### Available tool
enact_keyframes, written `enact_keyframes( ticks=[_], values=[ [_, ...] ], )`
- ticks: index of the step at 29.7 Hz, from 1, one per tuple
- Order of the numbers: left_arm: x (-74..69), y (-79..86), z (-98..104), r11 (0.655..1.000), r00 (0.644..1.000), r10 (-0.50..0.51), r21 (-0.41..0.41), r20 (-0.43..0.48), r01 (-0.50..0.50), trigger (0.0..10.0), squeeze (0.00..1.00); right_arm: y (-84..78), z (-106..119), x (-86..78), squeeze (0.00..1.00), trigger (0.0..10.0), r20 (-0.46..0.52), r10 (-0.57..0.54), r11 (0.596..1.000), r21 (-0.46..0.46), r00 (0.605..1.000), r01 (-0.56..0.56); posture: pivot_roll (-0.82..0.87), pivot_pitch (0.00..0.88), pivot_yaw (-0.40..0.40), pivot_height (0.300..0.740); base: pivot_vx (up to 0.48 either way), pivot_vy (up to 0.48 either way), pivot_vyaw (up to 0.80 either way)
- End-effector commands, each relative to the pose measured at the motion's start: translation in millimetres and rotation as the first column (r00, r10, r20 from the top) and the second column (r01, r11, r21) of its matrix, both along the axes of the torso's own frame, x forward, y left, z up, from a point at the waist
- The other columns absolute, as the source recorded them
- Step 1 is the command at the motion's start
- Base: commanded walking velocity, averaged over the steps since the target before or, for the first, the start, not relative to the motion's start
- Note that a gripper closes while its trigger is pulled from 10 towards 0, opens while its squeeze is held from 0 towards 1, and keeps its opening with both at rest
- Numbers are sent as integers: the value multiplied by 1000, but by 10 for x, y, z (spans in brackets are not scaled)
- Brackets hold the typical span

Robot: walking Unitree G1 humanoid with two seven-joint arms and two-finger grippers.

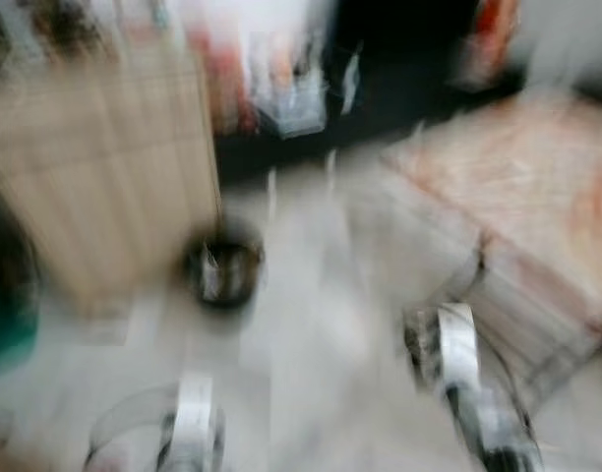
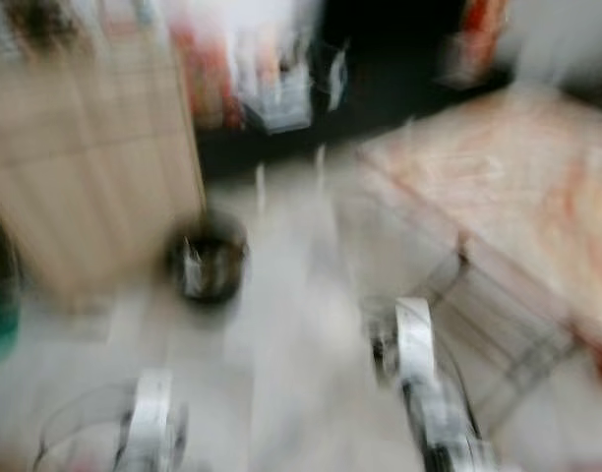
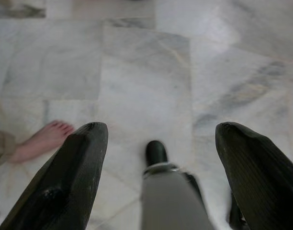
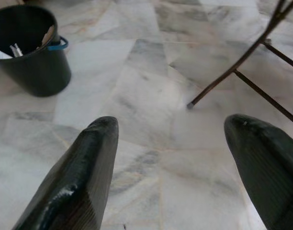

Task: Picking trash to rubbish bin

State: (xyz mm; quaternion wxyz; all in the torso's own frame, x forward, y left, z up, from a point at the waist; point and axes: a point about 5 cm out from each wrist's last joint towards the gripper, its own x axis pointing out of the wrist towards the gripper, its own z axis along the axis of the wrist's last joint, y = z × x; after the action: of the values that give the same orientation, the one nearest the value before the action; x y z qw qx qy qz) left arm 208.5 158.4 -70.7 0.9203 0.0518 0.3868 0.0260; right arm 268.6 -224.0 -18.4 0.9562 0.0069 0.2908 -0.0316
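Note:
The head views are blurred by motion. A dark round rubbish bin (image 1: 222, 267) stands on the pale marble floor beside a wooden cabinet; the right wrist view shows the bin (image 4: 31, 52) with scraps inside. My right gripper (image 4: 173, 158) is open over bare floor, nothing between its fingers. My left gripper (image 3: 158, 160) is open too, hanging above the floor with my own leg and foot (image 3: 156, 153) below it. Both silver arms (image 1: 458, 364) hang low at the front.
A wooden cabinet (image 1: 104, 167) stands at the left. A table with a pinkish top (image 1: 517, 187) is at the right, its thin metal legs (image 4: 232, 72) reaching the floor. A person's bare foot (image 3: 43, 139) rests on the tiles near my left side.

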Motion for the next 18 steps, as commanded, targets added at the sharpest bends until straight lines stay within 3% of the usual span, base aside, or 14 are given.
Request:
enact_keyframes(
  ticks=[1,6,15,18],
  values=[
    [-66,37,-41,1000,999,-13,15,-37,13,10000,0,-95,-37,-82,0,10000,-6,-44,999,-3,999,44,-133,49,-104,740,0,0,0],
    [-157,77,-89,1000,997,2,21,-71,0,10000,0,-188,-176,-289,0,10000,-77,-101,995,-11,992,100,-130,30,-95,740,0,0,0],
    [-174,103,-99,1000,996,-4,27,-88,7,10000,0,-235,-369,-596,0,10000,-168,-182,983,1,969,185,-144,0,-73,740,0,0,0],
    [-172,99,-102,999,995,-16,30,-98,20,10000,0,-259,-464,-770,0,10000,-223,-219,974,1,950,225,-143,0,-70,740,0,0,0]
  ],
)
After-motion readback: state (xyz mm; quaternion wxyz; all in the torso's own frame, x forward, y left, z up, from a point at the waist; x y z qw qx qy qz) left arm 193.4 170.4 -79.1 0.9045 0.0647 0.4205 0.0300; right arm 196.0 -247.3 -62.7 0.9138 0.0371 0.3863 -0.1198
